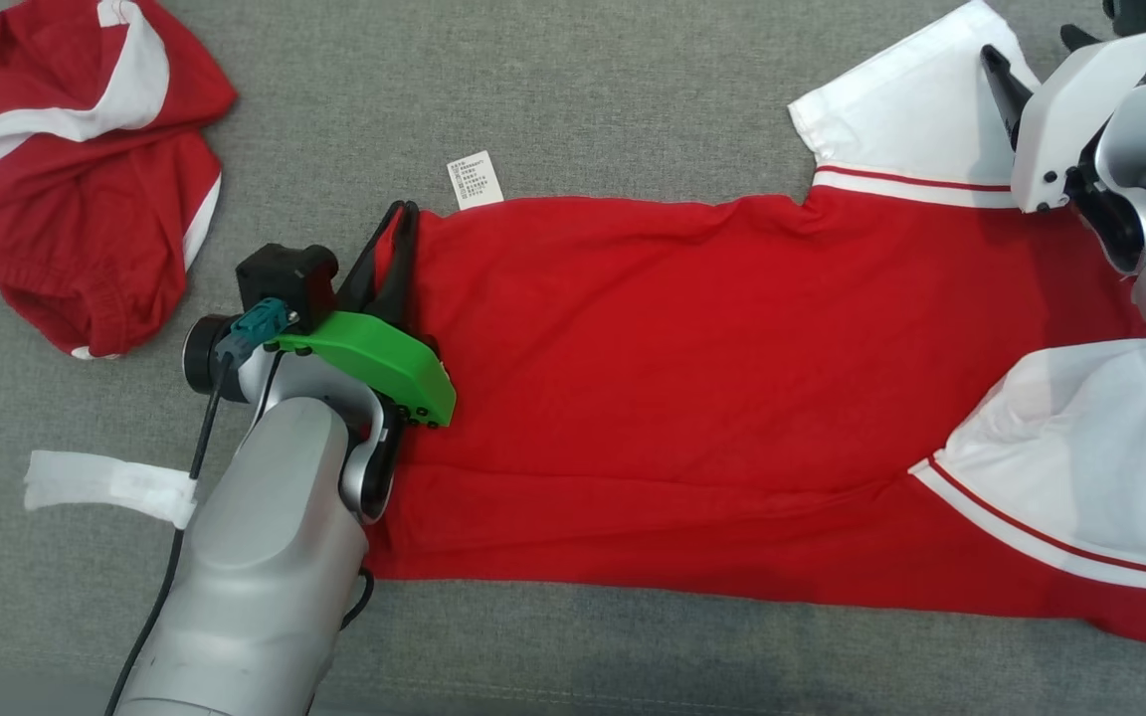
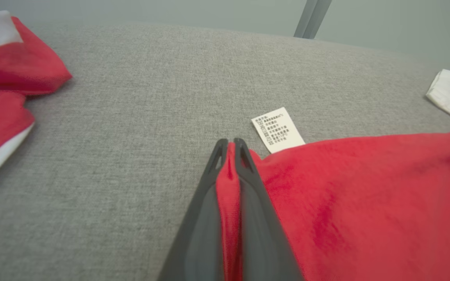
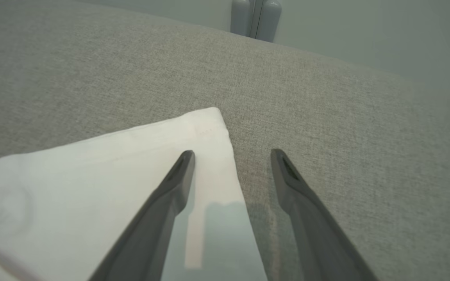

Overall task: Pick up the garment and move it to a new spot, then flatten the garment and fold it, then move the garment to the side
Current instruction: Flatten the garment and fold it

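Observation:
The garment (image 1: pixel 692 378), a red shirt with white sleeves, lies spread flat on the grey cloth surface (image 1: pixel 573 109). My left gripper (image 1: pixel 402 211) is at the shirt's left edge, just left of its white care label (image 1: pixel 475 180). In the left wrist view that gripper (image 2: pixel 229 143) is shut on a pinched fold of the red fabric (image 2: pixel 365 195). My right gripper (image 1: pixel 1036 60) hovers at the far white sleeve (image 1: pixel 901 109). In the right wrist view it (image 3: pixel 233 154) stands open, one finger over the sleeve's (image 3: pixel 111 175) edge and the other over bare surface.
A second red and white garment (image 1: pixel 76 169) lies crumpled at the far left, also in the left wrist view (image 2: pixel 2 97). A white strip (image 1: pixel 105 482) lies beside my left forearm. Grey posts (image 3: pixel 256 19) stand beyond the surface's far edge.

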